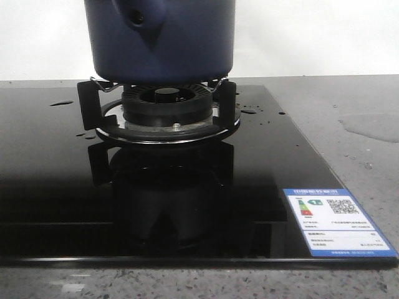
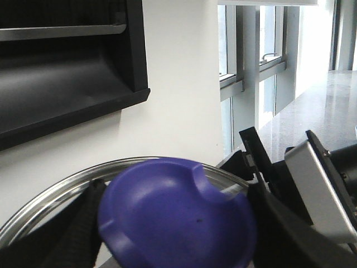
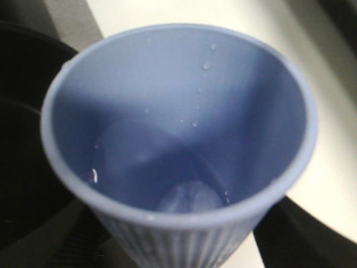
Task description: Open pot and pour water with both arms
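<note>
The dark navy pot stands on the gas burner at the back centre, with its handle stub and round hole facing the camera. Its top is cut off by the frame. Neither arm shows in the front view. My left gripper is shut on the blue-violet knob of a steel-rimmed lid, held up in front of the wall. My right gripper is shut on a pale light-blue ribbed cup with a little water at its bottom and droplets on its inner wall.
The black glass cooktop has water drops near the burner and an energy label at the front right. A puddle lies on the grey counter. A black range hood and windows are behind the lid.
</note>
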Robot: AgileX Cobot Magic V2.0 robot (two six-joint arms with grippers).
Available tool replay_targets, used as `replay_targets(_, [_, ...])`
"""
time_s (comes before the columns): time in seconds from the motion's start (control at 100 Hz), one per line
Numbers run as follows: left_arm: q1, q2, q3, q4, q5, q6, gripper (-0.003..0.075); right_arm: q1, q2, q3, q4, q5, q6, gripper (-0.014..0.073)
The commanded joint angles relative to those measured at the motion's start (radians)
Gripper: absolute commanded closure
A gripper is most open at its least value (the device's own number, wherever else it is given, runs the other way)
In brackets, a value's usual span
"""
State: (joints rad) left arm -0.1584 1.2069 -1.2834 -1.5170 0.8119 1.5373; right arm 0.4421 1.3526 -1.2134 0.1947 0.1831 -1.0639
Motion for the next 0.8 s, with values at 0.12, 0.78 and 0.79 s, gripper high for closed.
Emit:
replay_targets(0.12, [0.001, -0.026, -0.039, -0.086, -0.011, -0.009, 0.0438, 0.0, -0.009, -0.043, -0.195, -0.175, -0.012, 0.038])
replay_targets(0.78, [0.001, -0.026, -0.039, -0.086, -0.011, -0.009, 0.0438, 0.0, 0.061, -0.043, -0.558, -0.335, -0.012, 0.038])
replay_targets(0.79, [0.001, -0.026, -0.039, -0.086, -0.011, -0.009, 0.0438, 0.0, 0.062, -0.043, -0.562, -0.337, -0.012, 0.038])
